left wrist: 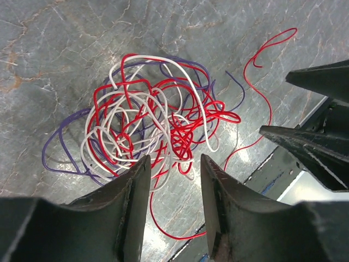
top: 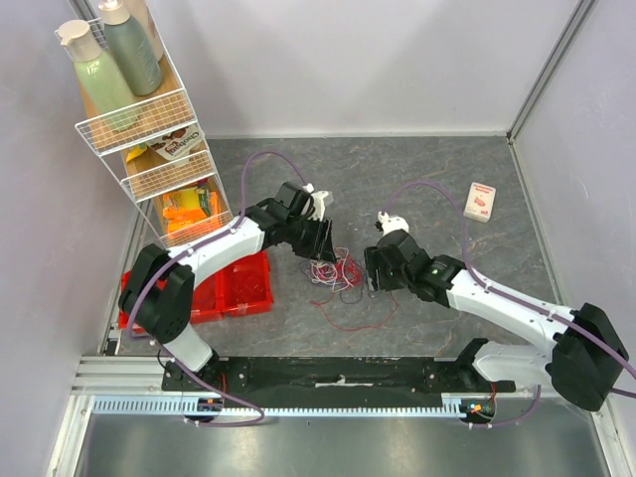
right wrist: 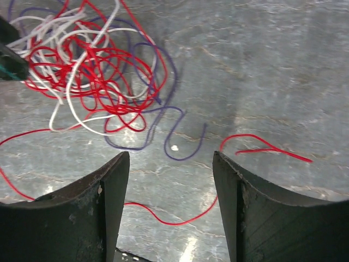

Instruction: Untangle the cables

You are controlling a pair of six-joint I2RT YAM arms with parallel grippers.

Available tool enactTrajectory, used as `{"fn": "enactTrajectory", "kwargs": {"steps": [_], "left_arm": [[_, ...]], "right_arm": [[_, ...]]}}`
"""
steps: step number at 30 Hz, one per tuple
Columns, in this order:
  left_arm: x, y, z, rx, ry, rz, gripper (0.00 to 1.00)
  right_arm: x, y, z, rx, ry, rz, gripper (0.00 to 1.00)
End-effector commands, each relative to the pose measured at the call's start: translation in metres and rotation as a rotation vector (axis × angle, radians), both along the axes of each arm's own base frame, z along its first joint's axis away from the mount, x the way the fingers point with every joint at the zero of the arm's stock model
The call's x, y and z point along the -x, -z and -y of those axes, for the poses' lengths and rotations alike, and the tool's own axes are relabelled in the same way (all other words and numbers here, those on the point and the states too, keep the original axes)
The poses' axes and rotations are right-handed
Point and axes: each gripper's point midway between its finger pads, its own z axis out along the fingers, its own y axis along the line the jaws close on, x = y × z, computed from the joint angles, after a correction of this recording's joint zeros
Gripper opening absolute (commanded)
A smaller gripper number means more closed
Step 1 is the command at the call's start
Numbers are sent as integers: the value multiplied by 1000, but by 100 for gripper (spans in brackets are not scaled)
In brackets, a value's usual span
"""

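Red, white and purple cables lie in one knotted clump on the grey table, just ahead of the left pincer tips and up and to the left of the right pincer.

Left pincer: jaws apart, nothing pinched. A few strands run down toward its gap, contact unclear. Right pincer: jaws spread wide and empty, straddling a red strand. A loose red strand curls just ahead of its right finger and trails back under both.

Doing this step well, my read:
- go for that free red strand, not the clump core
- close on one wire only, low at the table
- left pincer pins the clump while the right draws away slowly
- stop if the knot tightens

Hard to see:
- crossings in the core can't be traced
- most wire ends are buried
- the red strand's near run is cut off behind the right fingers
- the overhead view shows the clump too small to help
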Motion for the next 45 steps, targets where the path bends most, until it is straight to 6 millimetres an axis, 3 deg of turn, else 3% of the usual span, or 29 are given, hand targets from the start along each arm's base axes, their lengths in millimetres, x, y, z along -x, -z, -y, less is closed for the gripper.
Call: {"fn": "enactTrajectory", "kwargs": {"steps": [1,7,10,12,16,20,25,27,31,37,39,45], "left_arm": [[-7,-11,6,3,43,56,45],[-10,-5,6,-19,34,47,27],[-15,-7,2,-39,22,72,8],[-17,-16,1,-35,22,110,2],[-16,-49,-1,22,26,207,2],[4,-99,1,165,23,255,2],[29,-173,-4,348,-7,333,2],[39,-199,-4,414,7,343,2],[59,-262,-4,542,45,392,2],[84,-372,-28,675,52,638,2],[95,-408,-37,721,58,713,2],[124,-502,-72,833,10,938,2]], "right_arm": [[-4,-11,-30,-124,-74,10,69],[-4,-13,-51,-216,-110,1,68],[-4,-11,-59,-235,-126,-10,68],[-4,-10,-64,-246,-139,-13,70],[-9,-8,-71,-263,-146,4,76],[-18,-24,-89,-374,-178,83,80],[-33,-38,-100,-456,-127,132,82],[-44,-35,-97,-465,-53,153,82],[-56,7,-80,-385,73,95,76],[-50,69,-35,-257,212,11,70],[-49,80,-18,-226,261,0,69],[-59,81,18,-144,351,16,71]]}}
